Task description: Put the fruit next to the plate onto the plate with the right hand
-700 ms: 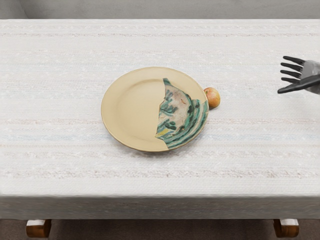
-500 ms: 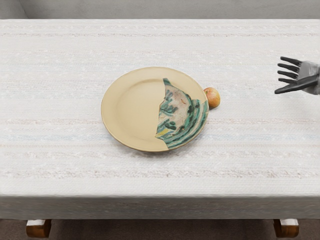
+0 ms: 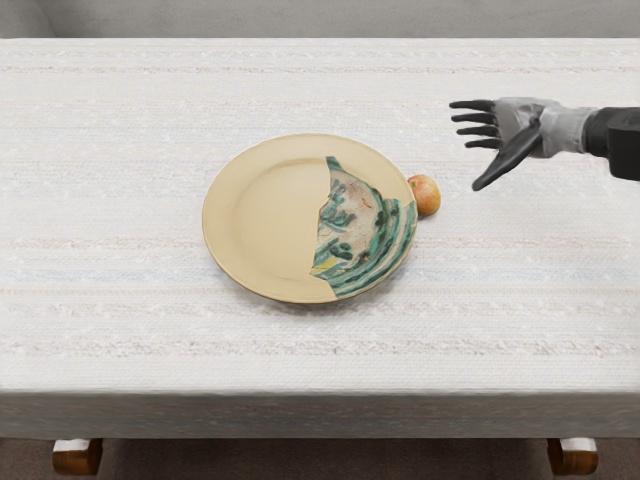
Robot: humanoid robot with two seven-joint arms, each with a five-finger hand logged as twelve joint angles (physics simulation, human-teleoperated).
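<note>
A: Leftmost entry?
B: Plate (image 3: 265, 215), tan, patterned on its right part, on the desk (image 3: 150, 330).
A: Next?
B: Fruit (image 3: 425, 194), small, on the desk against the plate's right rim.
A: Last?
B: Right hand (image 3: 508, 128), fingers spread, holding nothing, right of the fruit and farther back, not touching it.

The table (image 3: 120, 300), covered in a pale striped cloth, carries 2 things near its middle: a round tan plate (image 3: 265, 215), green-patterned on its right part, and a small fruit (image 3: 425, 194) right against the plate's right rim.
</note>
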